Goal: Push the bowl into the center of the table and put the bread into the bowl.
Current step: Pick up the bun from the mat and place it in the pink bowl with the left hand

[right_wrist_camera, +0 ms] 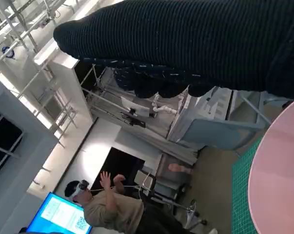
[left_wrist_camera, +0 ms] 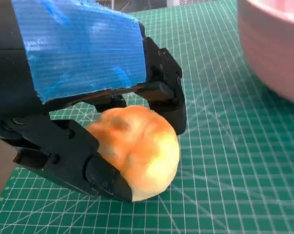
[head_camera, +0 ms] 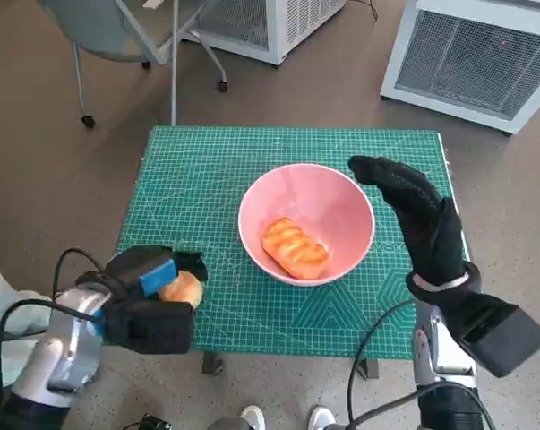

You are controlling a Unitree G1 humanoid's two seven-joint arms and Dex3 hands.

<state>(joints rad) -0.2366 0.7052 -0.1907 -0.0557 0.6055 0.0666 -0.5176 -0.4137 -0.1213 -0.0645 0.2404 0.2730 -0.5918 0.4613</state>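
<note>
On my far left, the left hand (head_camera: 153, 300) sits at the near left corner of the green cutting mat (head_camera: 207, 170), and its black fingers (left_wrist_camera: 171, 105) are wrapped round a round golden bread roll (left_wrist_camera: 137, 151); the wrist view shows the roll pinched between them, with its underside right down at the mat. Moving right, the pink bowl (head_camera: 341, 202) stands about mid-table, just right of that hand but apart from it. Inside it I can see a ridged, orange-glazed bread loaf (head_camera: 295, 248) lying at the bottom, toward the near side. Right again, the gloved right hand (head_camera: 417, 215) is stretched flat with nothing in it, fingers pointing far-left by the bowl's right rim. In its wrist view a person (right_wrist_camera: 112, 204) stands in the background, one hand raised.
</note>
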